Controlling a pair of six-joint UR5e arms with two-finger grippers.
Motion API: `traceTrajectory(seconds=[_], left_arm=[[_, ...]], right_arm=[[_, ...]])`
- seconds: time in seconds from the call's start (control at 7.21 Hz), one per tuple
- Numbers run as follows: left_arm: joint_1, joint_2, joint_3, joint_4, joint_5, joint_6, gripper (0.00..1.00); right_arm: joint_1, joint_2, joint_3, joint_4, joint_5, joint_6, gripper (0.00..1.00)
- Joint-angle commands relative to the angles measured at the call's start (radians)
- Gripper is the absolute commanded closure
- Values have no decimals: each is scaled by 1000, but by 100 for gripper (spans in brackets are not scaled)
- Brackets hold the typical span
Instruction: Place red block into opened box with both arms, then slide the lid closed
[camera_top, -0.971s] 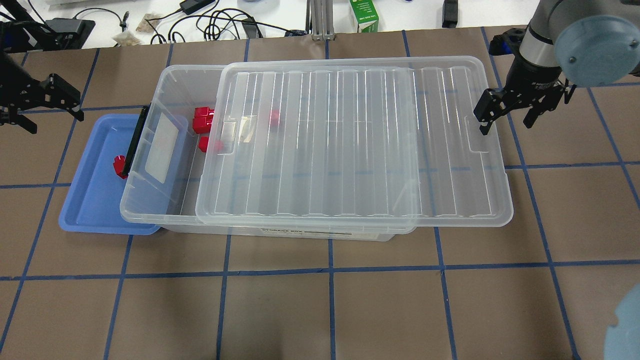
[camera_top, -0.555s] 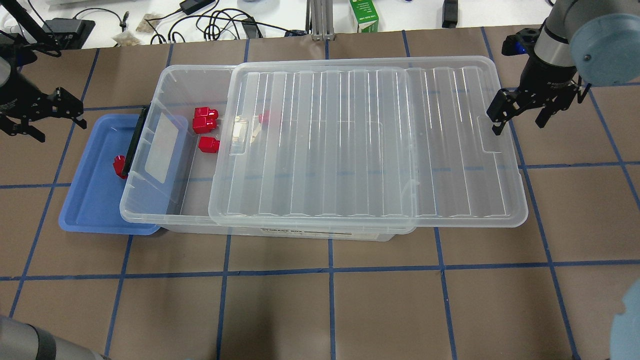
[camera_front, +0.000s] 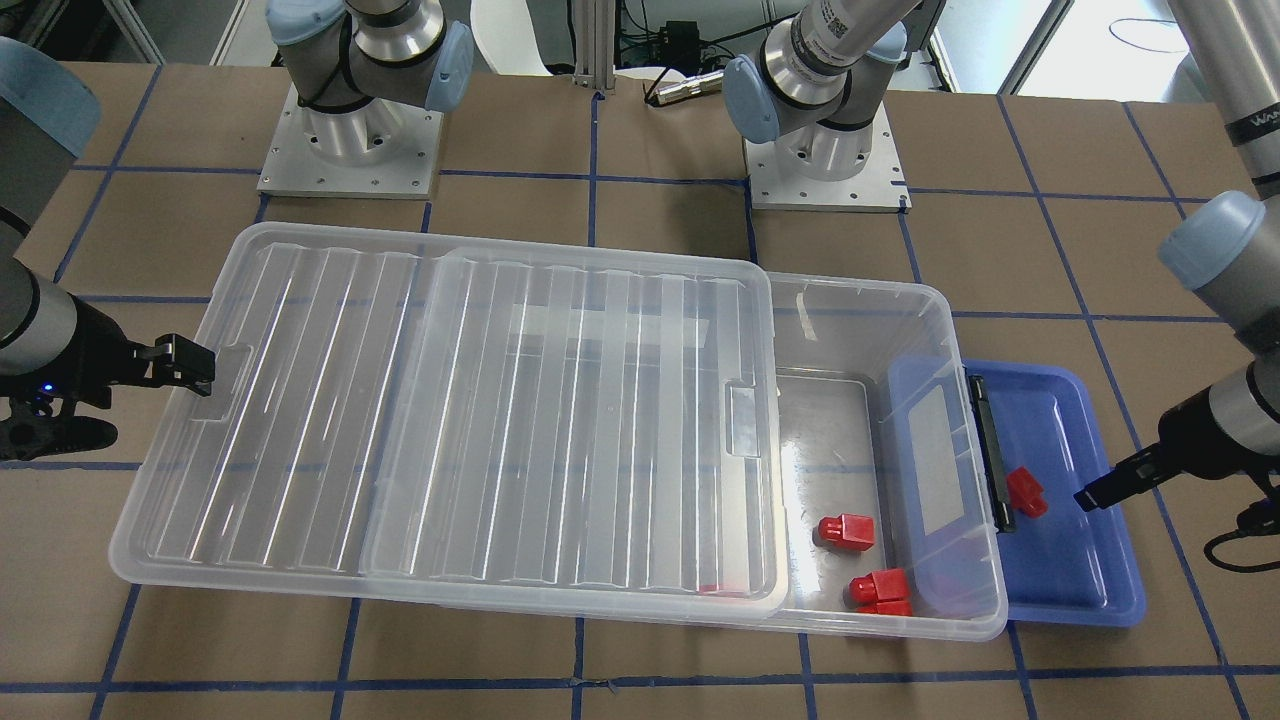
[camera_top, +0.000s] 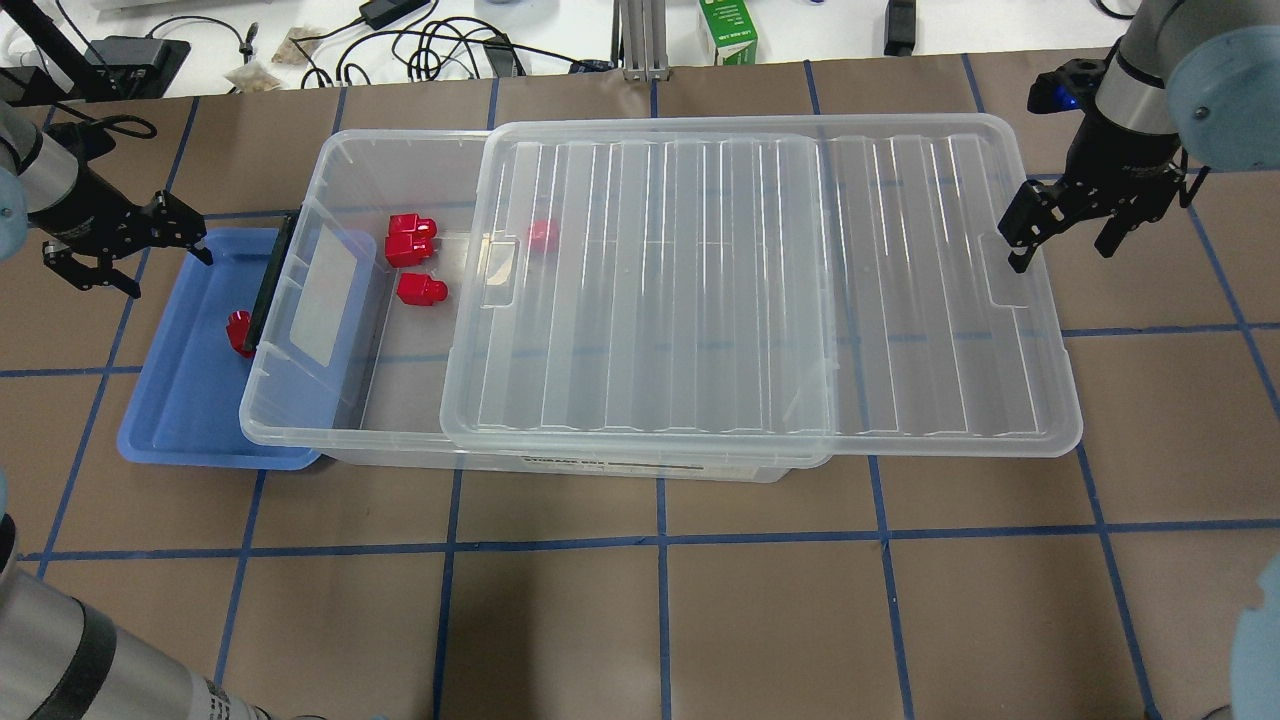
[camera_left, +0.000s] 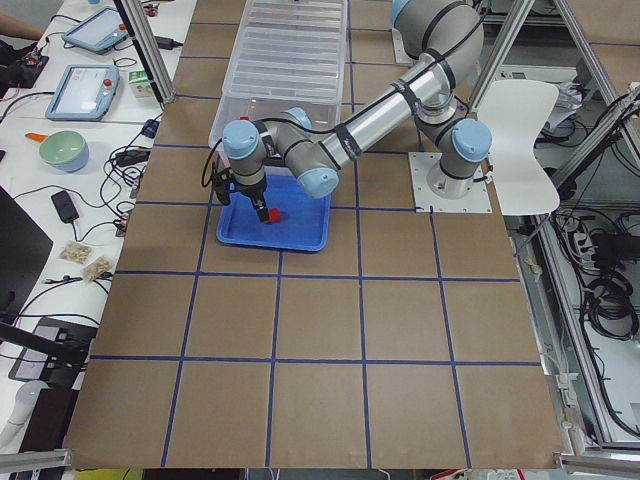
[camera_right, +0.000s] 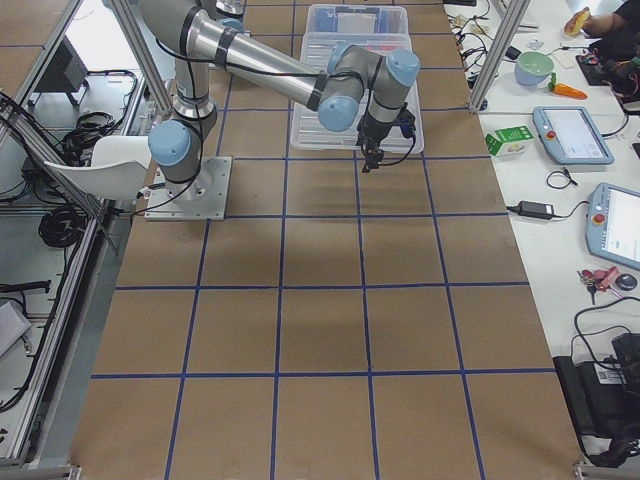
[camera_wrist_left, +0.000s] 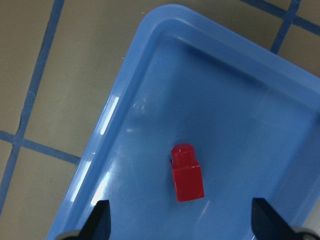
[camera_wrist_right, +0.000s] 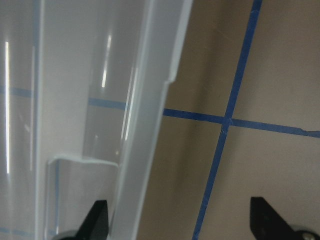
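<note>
Brown bench underneath. Near its left end, the red block lies in the blue tray. It looks small, hard, light, maybe slippery; pinch its flat sides. The left pincer hangs spread above it; the right pincer is spread too.

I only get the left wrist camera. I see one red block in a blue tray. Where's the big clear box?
Observer: Right beside it. The box has its latch end overlapping one edge of the blue tray.
Kid: Is the lid on?
Observer: Only partly. The lid sits shifted toward the right arm's side, so the end of the box by the tray is uncovered.
Kid: What's the other arm doing?
Observer: The right gripper is at the lid's far end with its fingers open, one of them at the handle recess.
</note>
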Motion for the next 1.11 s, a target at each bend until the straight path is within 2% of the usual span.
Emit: traceTrajectory(seconds=[0.0, 0.55, 0.97], left_arm=[[-1, -29, -40, 42, 1, -106, 0], [-6, -30, -63, 50, 1, -123, 0], [-6, -57, -109, 59, -14, -175, 0]], right_arm=[[-1, -1, 0, 0, -3, 0, 0], [5, -34, -23, 18, 10, 16, 0], [8, -147, -62, 119, 3, 103, 0]])
